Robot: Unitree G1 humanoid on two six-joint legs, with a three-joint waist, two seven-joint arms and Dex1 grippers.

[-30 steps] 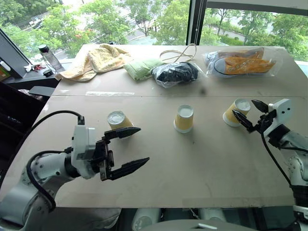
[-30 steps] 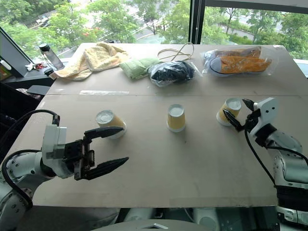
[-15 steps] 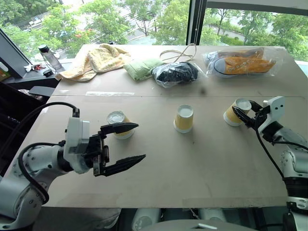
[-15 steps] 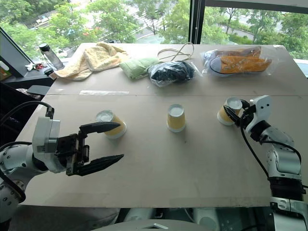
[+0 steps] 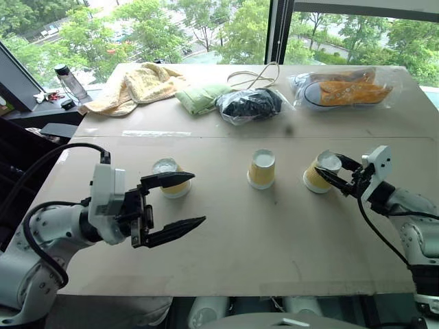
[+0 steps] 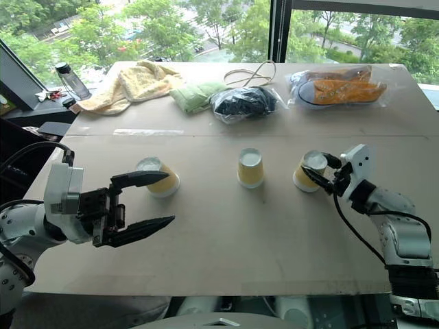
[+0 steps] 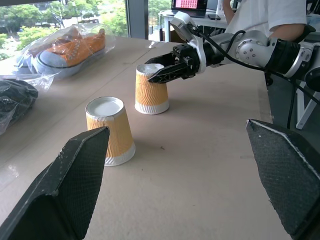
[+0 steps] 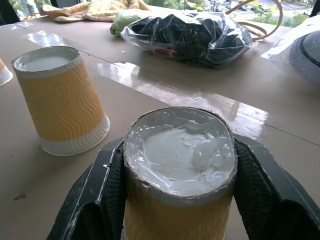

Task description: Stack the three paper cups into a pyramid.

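Three yellow paper cups stand upside down in a row on the table. The left cup (image 5: 171, 179) sits behind my left gripper (image 5: 180, 201), which hangs open above the table with nothing between its fingers. The middle cup (image 5: 262, 168) stands alone. My right gripper (image 5: 331, 172) is shut on the right cup (image 5: 317, 171), its fingers (image 8: 260, 190) pressing both sides near the white base (image 8: 180, 150). In the left wrist view the middle cup (image 7: 110, 131) and the held cup (image 7: 151, 89) show side by side.
Along the table's far edge lie a yellow towel (image 5: 137, 83), a green cloth (image 5: 201, 96), a black bag (image 5: 248, 104), a cord (image 5: 255, 75) and bagged orange shoes (image 5: 346, 88). A bottle (image 5: 70, 81) stands on a side shelf at left. A person sits beyond the table (image 7: 260, 20).
My right gripper closed on the right cup and slid it left toward the middle cup. The left gripper stayed open in about the same place.
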